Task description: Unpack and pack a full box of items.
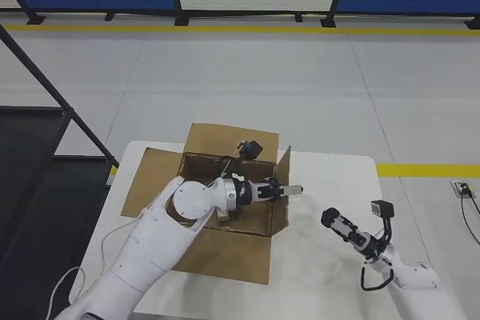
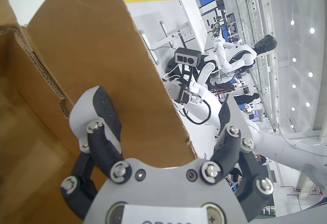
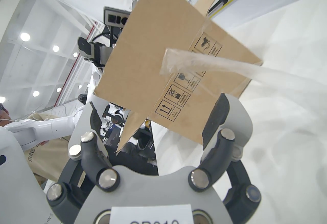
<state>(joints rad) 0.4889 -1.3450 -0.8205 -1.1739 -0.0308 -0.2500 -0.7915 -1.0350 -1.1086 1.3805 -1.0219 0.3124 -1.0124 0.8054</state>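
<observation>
The left arm (image 1: 194, 200) covers the box (image 1: 224, 258) interior, so its contents cannot be told.

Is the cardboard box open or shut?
Open. The cardboard box has its flaps folded outward, one standing upright beside the left gripper.

One box (image 1: 222, 254), one table (image 1: 336, 180), two tools: left (image 1: 293, 190), right (image 1: 330, 216)

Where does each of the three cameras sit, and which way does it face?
Top view: above the arms, facing down at the box on the table; both arms show.
Left wrist view: over the box, facing its upright flap; left gripper open.
Right wrist view: beside the box, facing its outer wall; right gripper open.
Shared: both wrist views see that flap, from opposite sides.
</observation>
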